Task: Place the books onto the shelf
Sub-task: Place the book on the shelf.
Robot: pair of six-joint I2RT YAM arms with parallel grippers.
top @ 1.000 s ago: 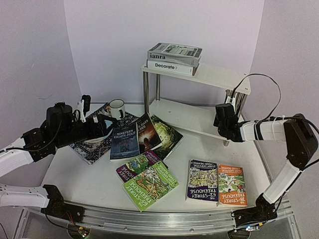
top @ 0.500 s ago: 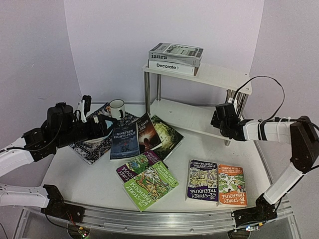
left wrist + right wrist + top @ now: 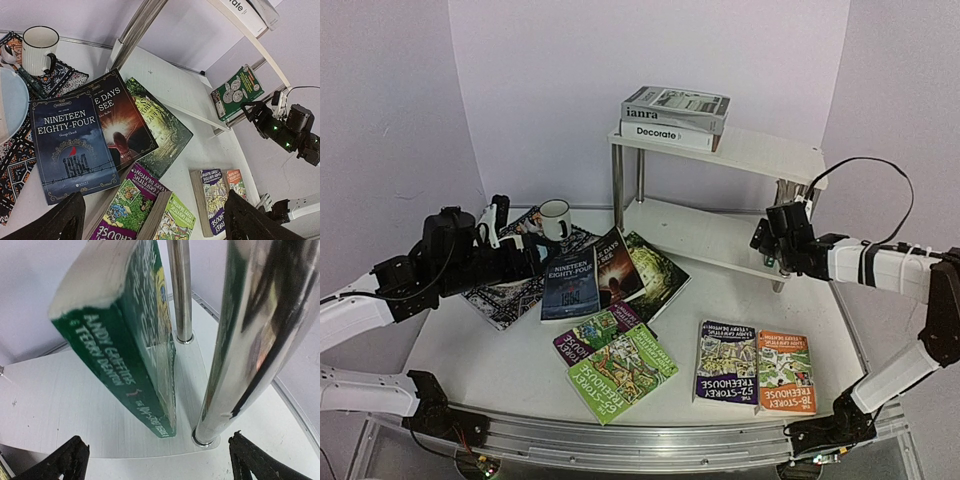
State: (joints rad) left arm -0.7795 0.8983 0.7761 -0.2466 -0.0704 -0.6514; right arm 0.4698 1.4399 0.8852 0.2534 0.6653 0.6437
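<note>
Looks like a robotics lab test booth, not a home. Closed in by plain lilac backdrop panels (image 3: 540,90). Built around a white table (image 3: 500,365) edged with a bare aluminium rail (image 3: 650,440), a left arm (image 3: 440,265) and right arm (image 3: 880,268) mounted on it, loose black cable (image 3: 860,159) looping overhead. Dressed only with household props: paperbacks (image 3: 620,372), mug (image 3: 556,218), patterned placemat (image 3: 505,305), small shelf (image 3: 760,155).

Ahead of the right end effector (image 3: 157,456), a green Andy Griffiths paperback (image 3: 135,340) blocks 11 o'clock and a chrome leg (image 3: 250,340) 1 o'clock; the lower shelf board (image 3: 60,405) lies bare toward 9 o'clock.
</note>
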